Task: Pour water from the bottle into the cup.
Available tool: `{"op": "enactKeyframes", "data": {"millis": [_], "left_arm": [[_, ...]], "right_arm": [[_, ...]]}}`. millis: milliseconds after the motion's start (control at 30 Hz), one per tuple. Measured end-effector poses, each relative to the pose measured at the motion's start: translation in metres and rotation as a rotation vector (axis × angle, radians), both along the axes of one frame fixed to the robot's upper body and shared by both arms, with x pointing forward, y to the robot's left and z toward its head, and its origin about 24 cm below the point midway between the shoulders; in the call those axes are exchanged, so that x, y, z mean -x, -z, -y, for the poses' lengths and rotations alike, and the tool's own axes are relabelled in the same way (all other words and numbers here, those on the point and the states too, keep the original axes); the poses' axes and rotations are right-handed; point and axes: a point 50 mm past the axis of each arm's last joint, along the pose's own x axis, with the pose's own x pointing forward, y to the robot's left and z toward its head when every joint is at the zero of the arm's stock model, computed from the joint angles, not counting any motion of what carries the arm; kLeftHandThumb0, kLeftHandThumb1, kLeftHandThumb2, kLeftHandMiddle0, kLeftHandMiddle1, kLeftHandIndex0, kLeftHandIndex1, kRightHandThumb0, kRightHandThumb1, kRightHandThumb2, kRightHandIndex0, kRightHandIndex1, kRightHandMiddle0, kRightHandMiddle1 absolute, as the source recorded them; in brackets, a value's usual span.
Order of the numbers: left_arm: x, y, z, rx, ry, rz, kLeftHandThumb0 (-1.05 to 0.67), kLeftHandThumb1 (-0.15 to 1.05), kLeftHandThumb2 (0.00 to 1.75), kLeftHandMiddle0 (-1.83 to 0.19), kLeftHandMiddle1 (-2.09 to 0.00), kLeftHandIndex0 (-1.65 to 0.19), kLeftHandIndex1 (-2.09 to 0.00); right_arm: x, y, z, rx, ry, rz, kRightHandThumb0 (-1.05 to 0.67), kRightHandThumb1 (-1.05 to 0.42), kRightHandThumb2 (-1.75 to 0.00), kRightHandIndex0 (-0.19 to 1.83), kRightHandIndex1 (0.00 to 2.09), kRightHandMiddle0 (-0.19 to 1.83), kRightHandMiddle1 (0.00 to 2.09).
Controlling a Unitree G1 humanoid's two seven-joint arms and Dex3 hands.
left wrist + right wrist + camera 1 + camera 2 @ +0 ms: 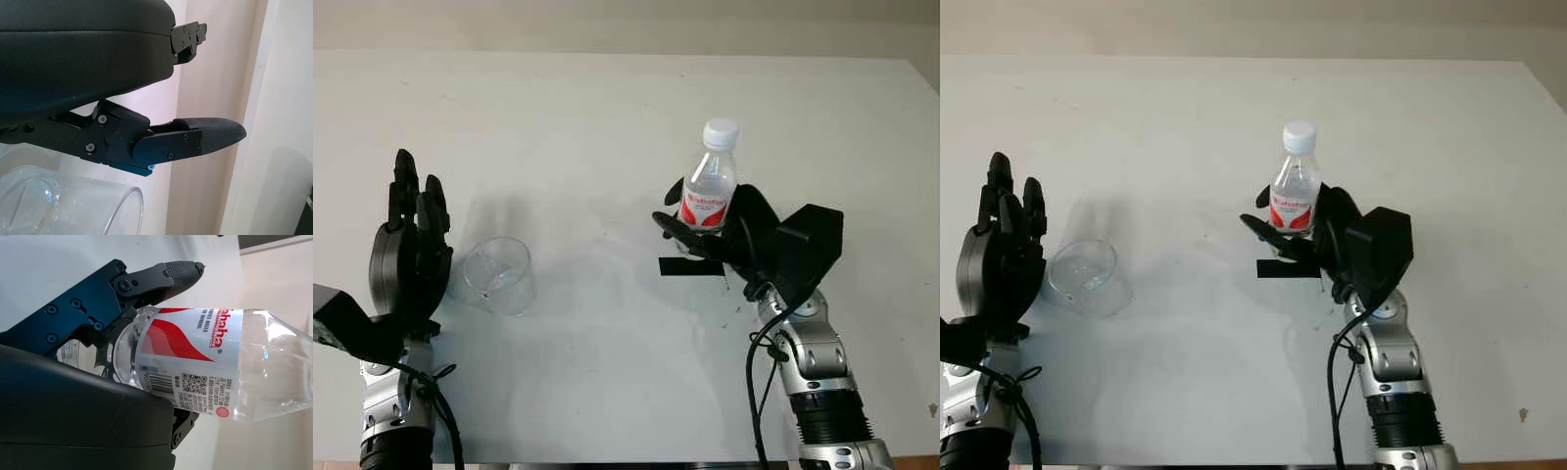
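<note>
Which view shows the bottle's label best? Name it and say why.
The right wrist view: the bottle lies close across it, red-and-white label, barcode and QR code showing, held in the right robot hand. The two eye views show the whole bottle upright with its white cap, the label small.

This looks like a robotics lab or test room rather than a home or kitchen. A wide, plain white table (pixel 607 108) takes up nearly the whole head view, with a bare pale wall (pixel 607 20) running behind its far edge and nothing domestic around it. A short strip of black tape (pixel 690 266) is stuck flat on the tabletop, the kind of placement marker used in staged trials. The wrist views show the same bare cream walls and a plain corner, with no furnishing or decoration
</note>
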Motion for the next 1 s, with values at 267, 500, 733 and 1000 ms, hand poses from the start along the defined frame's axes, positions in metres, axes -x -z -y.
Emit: {"op": "enactKeyframes", "data": {"millis": [267, 500, 733, 1000], "left_arm": [[0.000, 0.001, 0.000, -0.002, 0.000, -0.003, -0.77, 1.05, 0.53, 0.19, -0.04, 0.19, -0.01], [0.000, 0.002, -0.001, -0.002, 0.000, -0.004, -0.76, 1.05, 0.52, 0.19, -0.03, 0.19, 0.00], [0.001, 0.002, -0.001, -0.001, -0.001, -0.005, -0.76, 1.05, 0.53, 0.19, -0.04, 0.19, -0.01], [0.001, 0.003, -0.002, 0.001, -0.008, -0.007, -0.77, 1.05, 0.54, 0.19, -0.04, 0.19, 0.00]], "right_arm": [[0.000, 0.010, -0.003, -0.012, 0.002, 0.003, -0.52, -1.05, -0.48, 1.03, 2.09, 0.80, 2.09], [-0.003, 0.014, -0.002, 0.029, 0.006, 0.033, -0.52, -1.05, -0.47, 1.00, 2.09, 0.81, 2.09], [-0.003, 0.017, -0.003, 0.041, -0.009, 0.064, -0.58, -1.05, -0.28, 0.76, 2.09, 0.61, 2.09], [0.001, 0.024, -0.001, -0.007, -0.057, 0.114, -0.60, -1.00, -0.05, 0.17, 2.03, 0.05, 1.99]]}}
